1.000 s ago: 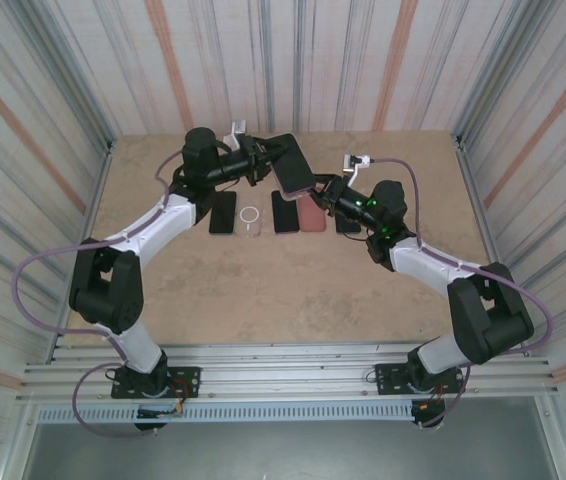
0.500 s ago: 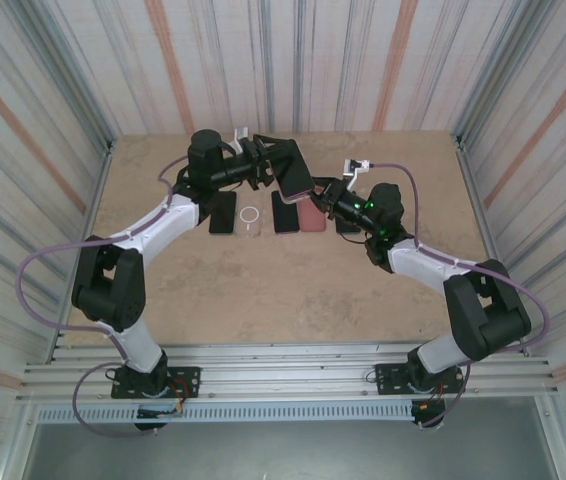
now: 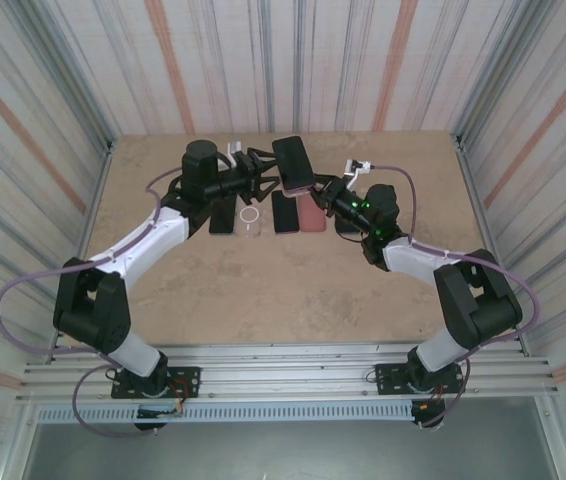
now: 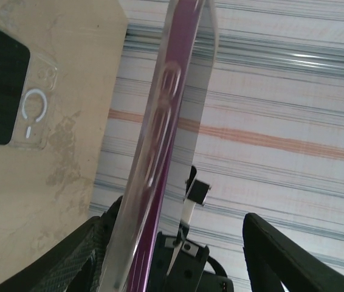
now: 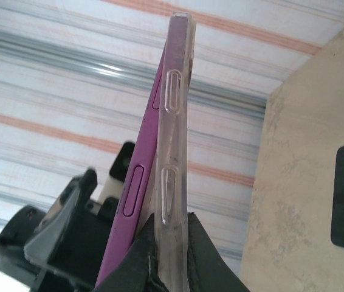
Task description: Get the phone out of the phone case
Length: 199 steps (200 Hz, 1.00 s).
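My right jaws pinch the clear case (image 5: pixel 175 152) at its lower edge, purple phone (image 5: pixel 134 188) leaning out of it, above the counter (image 3: pixel 263 290). My left jaws stand wide, phone against one finger.

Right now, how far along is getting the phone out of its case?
Done: the purple phone and clear case are up off the table, with the right gripper pinching the case's edge. In hand: the phone angles away from the case at the gripper end, joined at the far end, beside the open left gripper. Left: pulling the phone fully free.
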### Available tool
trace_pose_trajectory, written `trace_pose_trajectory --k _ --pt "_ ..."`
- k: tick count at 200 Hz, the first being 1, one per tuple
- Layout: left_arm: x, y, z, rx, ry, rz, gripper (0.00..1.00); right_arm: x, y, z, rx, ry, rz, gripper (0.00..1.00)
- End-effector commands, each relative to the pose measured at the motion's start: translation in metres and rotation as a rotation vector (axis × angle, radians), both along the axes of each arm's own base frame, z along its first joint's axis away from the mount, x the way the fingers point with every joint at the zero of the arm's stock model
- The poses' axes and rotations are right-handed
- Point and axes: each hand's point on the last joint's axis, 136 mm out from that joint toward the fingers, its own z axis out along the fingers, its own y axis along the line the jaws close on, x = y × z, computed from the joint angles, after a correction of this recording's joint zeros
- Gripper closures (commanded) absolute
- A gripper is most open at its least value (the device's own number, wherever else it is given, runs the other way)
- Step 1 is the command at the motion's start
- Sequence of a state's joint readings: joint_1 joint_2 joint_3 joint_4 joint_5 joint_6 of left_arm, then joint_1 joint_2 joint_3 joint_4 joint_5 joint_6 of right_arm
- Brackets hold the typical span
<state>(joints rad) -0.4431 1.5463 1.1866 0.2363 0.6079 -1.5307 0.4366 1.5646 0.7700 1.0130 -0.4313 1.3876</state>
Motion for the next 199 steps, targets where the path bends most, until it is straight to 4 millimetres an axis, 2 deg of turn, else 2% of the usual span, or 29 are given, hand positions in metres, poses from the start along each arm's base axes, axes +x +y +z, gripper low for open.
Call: trace_pose_trajectory --k 1,41,90,159,199 --pt "-0.023 0.000 0.013 0.006 -0.021 0.004 0.37 0.014 -0.010 0.036 0.068 -0.097 -0.080 1.00" --pt "-0.035 -0.012 0.014 -0.039 0.000 0.007 0.39 0.019 -0.010 0.037 0.084 -0.105 -0.096 1.00" --pt "-0.027 -0.025 0.031 -0.092 -0.036 -0.005 0.43 0.018 -0.006 0.034 0.072 -0.108 -0.085 1.00" --pt "-0.024 -0.028 0.011 -0.072 0.001 -0.011 0.43 0.017 -0.007 0.038 0.085 -0.117 -0.084 1.00" --pt "-0.024 -0.028 0.007 -0.069 0.005 -0.010 0.43 0.017 -0.005 0.040 0.094 -0.124 -0.077 1.00"
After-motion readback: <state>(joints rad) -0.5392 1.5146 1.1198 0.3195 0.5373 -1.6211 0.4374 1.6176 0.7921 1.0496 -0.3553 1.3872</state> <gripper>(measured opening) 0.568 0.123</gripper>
